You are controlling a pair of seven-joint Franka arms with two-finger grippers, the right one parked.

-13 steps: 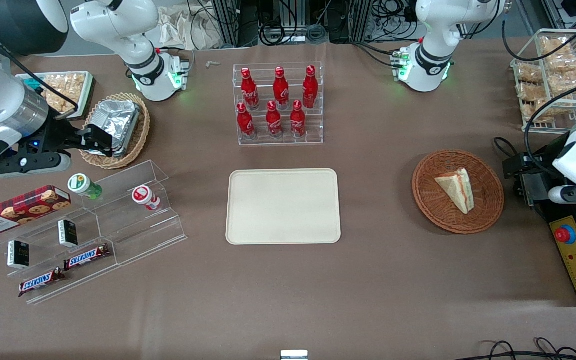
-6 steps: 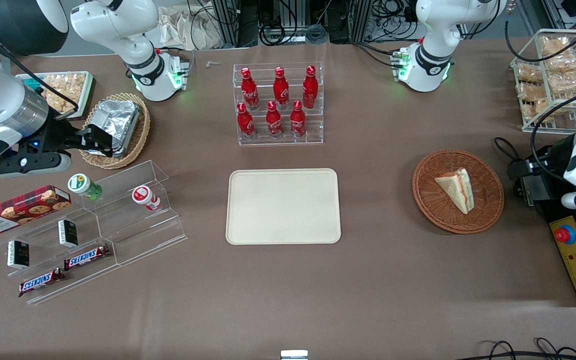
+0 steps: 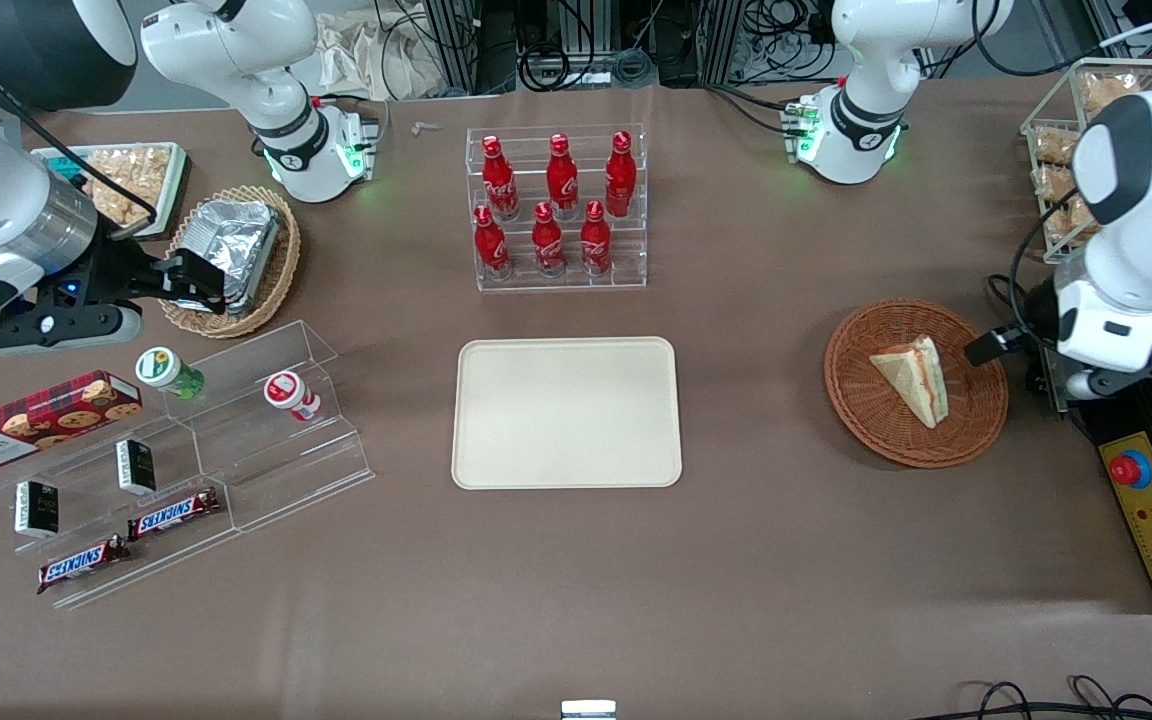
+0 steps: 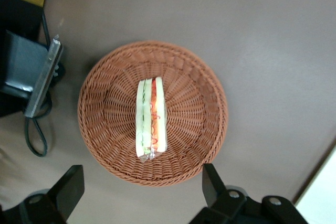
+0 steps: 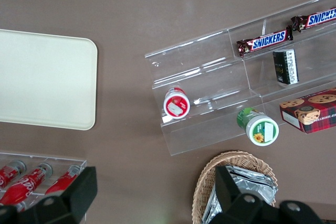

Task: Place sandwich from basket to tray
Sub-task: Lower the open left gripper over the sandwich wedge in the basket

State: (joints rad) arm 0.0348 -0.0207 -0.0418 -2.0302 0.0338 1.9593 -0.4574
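Hovering spread-fingered above the basket (image 4: 153, 113), the end effector (image 4: 142, 192) looks poised to descend and pinch the sandwich (image 4: 151, 118), the tray (image 3: 566, 412) waiting empty.

We count six red cola bottles (image 3: 548, 205), two Snickers bars (image 3: 174, 513), two brown wicker baskets (image 3: 976, 415), one beige rectangular plastic tray (image 3: 566, 412), one triangular white-bread sandwich (image 3: 911, 377).

The sandwich (image 3: 909, 381) lies in the basket (image 3: 851, 400), well apart from the tray (image 3: 566, 412) toward the working arm's end. The gripper (image 4: 143, 190), fingers spread wide, hangs above the basket's rim.
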